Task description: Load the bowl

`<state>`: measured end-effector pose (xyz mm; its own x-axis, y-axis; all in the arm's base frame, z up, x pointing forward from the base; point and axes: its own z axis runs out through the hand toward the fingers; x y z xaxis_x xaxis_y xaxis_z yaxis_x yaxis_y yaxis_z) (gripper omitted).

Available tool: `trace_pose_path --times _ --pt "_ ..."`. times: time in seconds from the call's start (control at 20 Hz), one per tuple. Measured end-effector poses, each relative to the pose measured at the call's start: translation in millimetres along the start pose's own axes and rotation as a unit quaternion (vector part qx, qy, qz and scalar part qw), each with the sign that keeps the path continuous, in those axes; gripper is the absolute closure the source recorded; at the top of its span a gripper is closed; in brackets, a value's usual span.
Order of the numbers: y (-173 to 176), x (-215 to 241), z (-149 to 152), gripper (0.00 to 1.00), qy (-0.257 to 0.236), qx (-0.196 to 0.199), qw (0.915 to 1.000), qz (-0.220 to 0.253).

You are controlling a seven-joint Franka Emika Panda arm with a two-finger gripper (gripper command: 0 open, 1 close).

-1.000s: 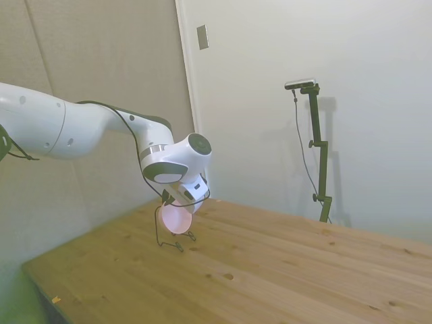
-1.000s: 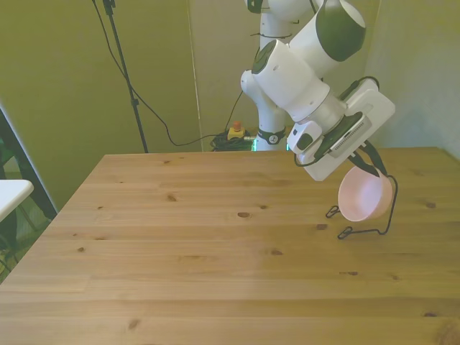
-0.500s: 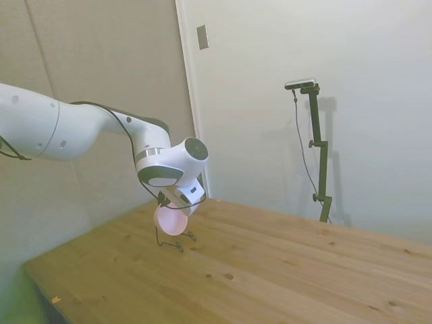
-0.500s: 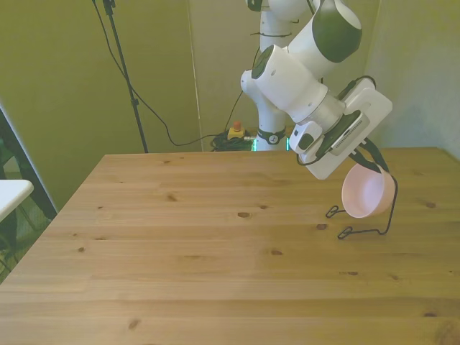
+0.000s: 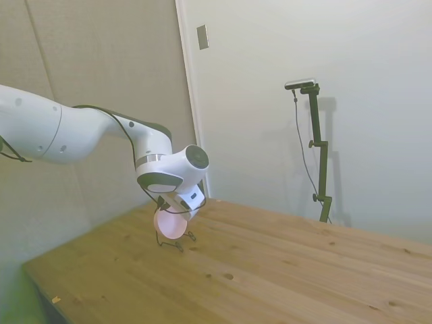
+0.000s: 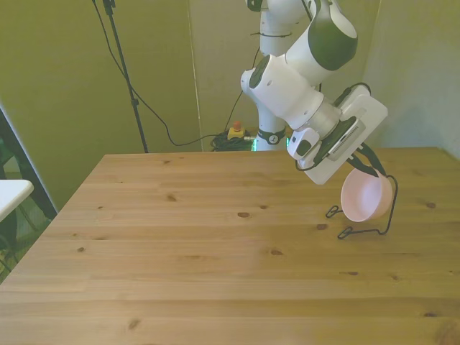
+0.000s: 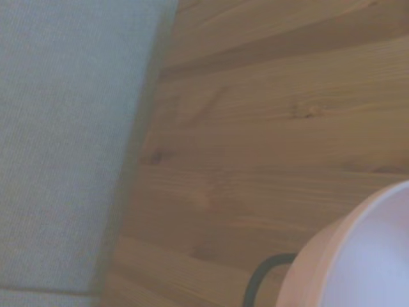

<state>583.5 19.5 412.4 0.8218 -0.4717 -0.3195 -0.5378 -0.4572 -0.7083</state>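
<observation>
Pink bowl [image 6: 365, 198] tipped on edge at right of frame, within a black wire stand [image 6: 382, 219] on the surface [image 6: 215, 251]; fingers closed on its rim.

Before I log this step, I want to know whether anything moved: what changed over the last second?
The arm's wrist turned and sank slightly, carrying the pink bowl a little lower against the black wire stand, tilted on its side. The gripper stays at the bowl's rim; its fingers are closed on it. The stand and the table are as before.
</observation>
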Motion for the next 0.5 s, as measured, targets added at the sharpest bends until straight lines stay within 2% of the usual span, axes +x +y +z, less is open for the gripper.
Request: trace_pose_path --times 0.5 --pt "9.4 4.0 2.6 1.0 0.008 -0.002 1.0 0.003"
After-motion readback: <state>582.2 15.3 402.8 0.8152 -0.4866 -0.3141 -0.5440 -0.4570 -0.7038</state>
